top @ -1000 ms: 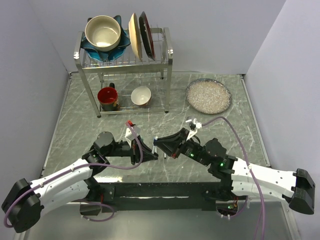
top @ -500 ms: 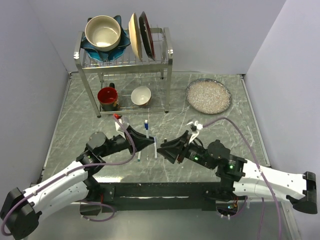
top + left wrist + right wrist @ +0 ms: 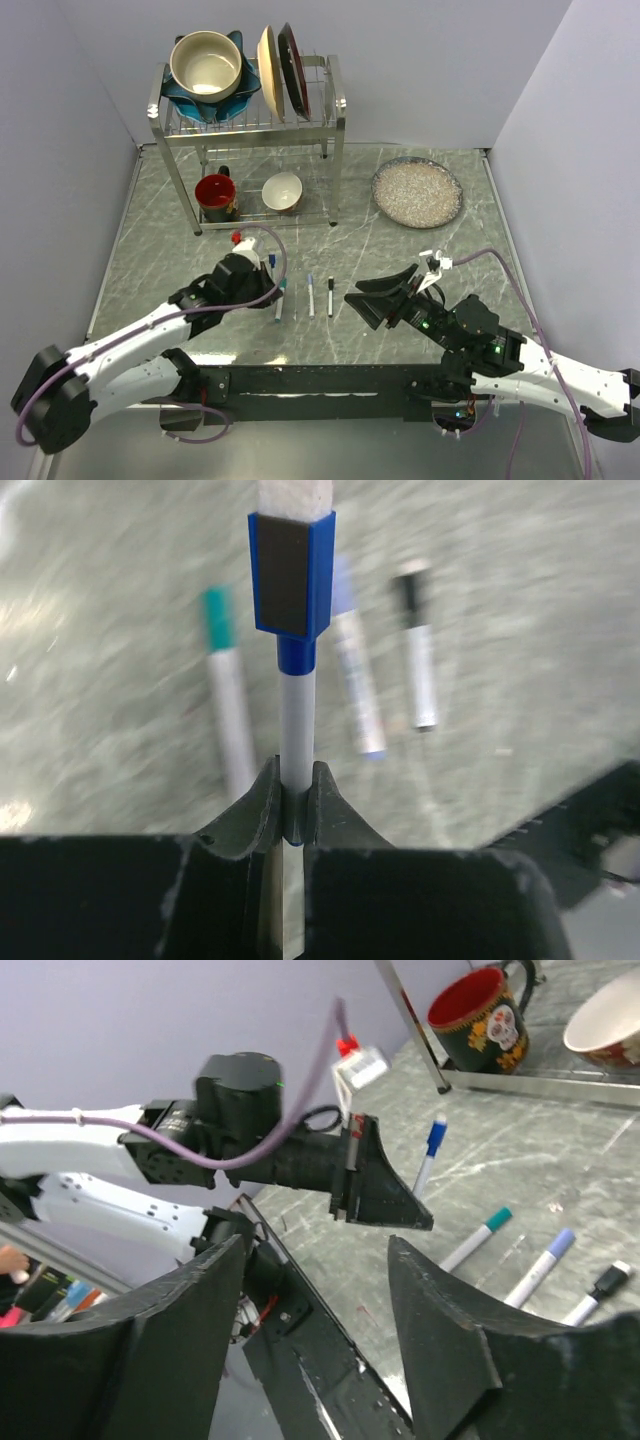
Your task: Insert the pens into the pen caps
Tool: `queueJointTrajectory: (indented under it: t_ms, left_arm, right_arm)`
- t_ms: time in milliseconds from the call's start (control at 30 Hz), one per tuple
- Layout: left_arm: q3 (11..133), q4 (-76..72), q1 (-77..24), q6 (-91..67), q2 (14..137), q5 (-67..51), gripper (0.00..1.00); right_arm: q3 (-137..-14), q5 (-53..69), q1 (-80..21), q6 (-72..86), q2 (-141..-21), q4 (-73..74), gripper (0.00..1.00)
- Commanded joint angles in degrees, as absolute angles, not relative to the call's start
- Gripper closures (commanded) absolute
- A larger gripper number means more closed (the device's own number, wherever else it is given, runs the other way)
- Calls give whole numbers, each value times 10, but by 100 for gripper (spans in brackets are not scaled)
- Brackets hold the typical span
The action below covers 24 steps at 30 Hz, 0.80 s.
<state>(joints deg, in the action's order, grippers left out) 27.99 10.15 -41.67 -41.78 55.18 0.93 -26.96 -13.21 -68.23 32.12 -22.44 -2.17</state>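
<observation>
Grey marble table (image 3: 450, 270), with a metal dish rack (image 3: 340, 110) at its far left. Left gripper (image 3: 293, 790) is clenched on the white barrel of a blue-capped pen (image 3: 296, 710), held off the table with the cap end pointing away from the wrist. Right gripper (image 3: 318, 1245) is released, fingers wide, nothing between them. Lying side by side on the table between the arms: teal pen (image 3: 228, 715), pale-blue pen (image 3: 355, 675), black pen (image 3: 418, 650). Each has a coloured end on.
</observation>
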Motion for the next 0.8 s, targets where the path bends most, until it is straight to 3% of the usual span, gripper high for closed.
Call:
queueJointTrajectory:
  t_ms: [0, 200, 433, 767]
  left_arm:
    - [305, 143, -416, -466, 618, 52, 94]
    - [319, 164, -416, -485, 697, 59, 93]
    - [319, 180, -416, -492, 747, 75, 67]
    - [346, 259, -416, -504, 660, 150, 55]
  right_arm:
    - [-264, -157, -684, 321, -204, -7, 32]
    - [-253, -167, -684, 318, -169, 9, 31]
    - [-250, -171, -683, 321, -142, 30, 30]
    - [-258, -184, -685, 324, -134, 45, 30]
